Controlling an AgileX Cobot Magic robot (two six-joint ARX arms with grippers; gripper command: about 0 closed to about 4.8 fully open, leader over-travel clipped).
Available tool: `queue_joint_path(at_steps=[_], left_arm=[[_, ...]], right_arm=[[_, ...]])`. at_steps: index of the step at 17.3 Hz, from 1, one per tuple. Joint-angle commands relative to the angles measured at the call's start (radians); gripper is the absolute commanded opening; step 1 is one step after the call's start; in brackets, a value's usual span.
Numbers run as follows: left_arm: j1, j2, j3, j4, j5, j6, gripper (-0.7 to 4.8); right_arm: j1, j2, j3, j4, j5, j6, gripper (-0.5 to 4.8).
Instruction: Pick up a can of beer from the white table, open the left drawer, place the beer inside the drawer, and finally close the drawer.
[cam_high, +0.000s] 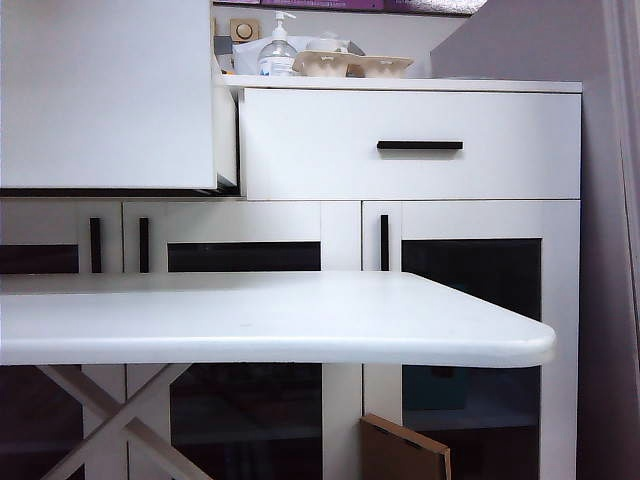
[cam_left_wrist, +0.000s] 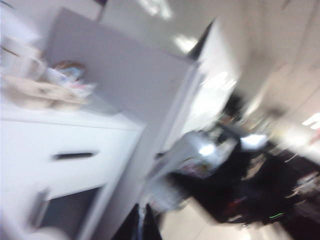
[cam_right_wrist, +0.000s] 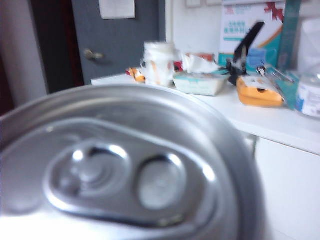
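The can of beer fills the right wrist view, silver lid and pull tab close to the camera. It hangs level with the cabinet top, and the right gripper's fingers are hidden under its rim. The left drawer stands pulled out toward the camera at the upper left of the exterior view, its handle not showing. The white table lies in front with nothing on it. My left gripper is shut on nothing in a blurred left wrist view, off the cabinet's right end. Neither arm shows in the exterior view.
The right drawer is closed, its black bar handle showing. A clear pump bottle and beige trays stand on the cabinet top. Glass-paned doors sit below. A cardboard piece leans by the cabinet foot. A grey wall borders the right.
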Motion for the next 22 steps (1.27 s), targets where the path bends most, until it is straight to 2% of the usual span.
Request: queue_joint_path(at_steps=[1, 3, 7, 8, 11, 13, 14, 19, 22], left_arm=[[-0.001, 0.055, 0.146, -0.205, 0.002, 0.193, -0.06], [-0.001, 0.100, 0.250, -0.318, -0.004, 0.276, -0.06], [-0.002, 0.204, 0.517, -0.751, -0.216, 0.598, -0.06], [-0.003, 0.222, 0.569, -0.822, -0.226, 0.638, -0.06], [-0.003, 0.237, 0.594, -0.840, -0.217, 0.649, -0.06], [-0.031, 0.237, 0.594, -0.829, -0.197, 0.720, -0.06], [-0.053, 0.237, 0.594, -0.827, -0.196, 0.727, -0.06], [-0.083, 0.263, 0.594, -0.883, -0.223, 0.727, -0.06], [-0.083, 0.263, 0.594, -0.889, -0.264, 0.729, -0.06]], right_arm=[[0.017, -0.008, 0.011, 0.096, -0.003, 0.000, 1.16], [0.033, 0.002, 0.011, 0.122, 0.000, 0.000, 1.16], [0.044, 0.047, 0.044, 0.155, 0.001, 0.001, 1.16], [0.045, 0.072, 0.076, 0.154, 0.000, 0.005, 1.16], [0.071, 0.187, 0.231, 0.127, -0.004, 0.006, 1.16], [0.085, 0.281, 0.356, 0.093, -0.004, 0.009, 1.16], [0.092, 0.333, 0.422, 0.091, -0.003, 0.033, 1.16], [0.132, 0.555, 0.677, 0.044, -0.003, 0.063, 1.16], [0.140, 0.635, 0.733, 0.042, -0.002, 0.080, 1.16]])
